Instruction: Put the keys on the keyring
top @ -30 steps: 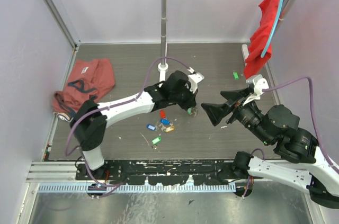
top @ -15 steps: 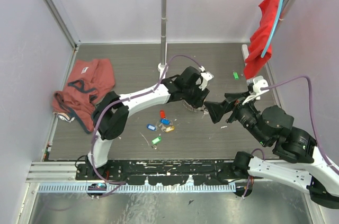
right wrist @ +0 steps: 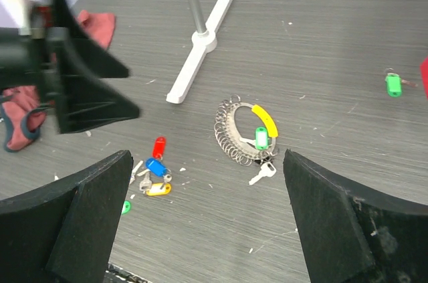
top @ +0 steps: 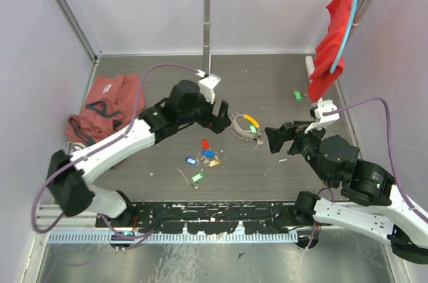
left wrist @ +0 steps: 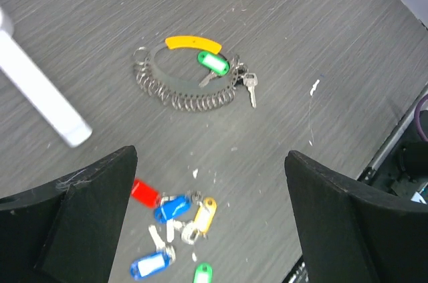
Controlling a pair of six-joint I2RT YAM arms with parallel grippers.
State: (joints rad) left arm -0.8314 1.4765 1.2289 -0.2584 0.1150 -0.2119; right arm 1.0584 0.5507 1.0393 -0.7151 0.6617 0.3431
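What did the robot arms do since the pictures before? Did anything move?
The left tool opened, let go of the keyring and pulled back to the left, away from the right tool. The keyring now lies free on the table. The right tool stayed open and nearly in place. The loose keys and the lone green key did not move.

I see the keyring (left wrist: 184, 100) as a silvery coil with a yellow-orange arc and a green tag (left wrist: 214, 63). The loose keys (left wrist: 170, 208) wear red, blue, gold and green tags. The table (left wrist: 321, 35) is dark grey, wood-grained.
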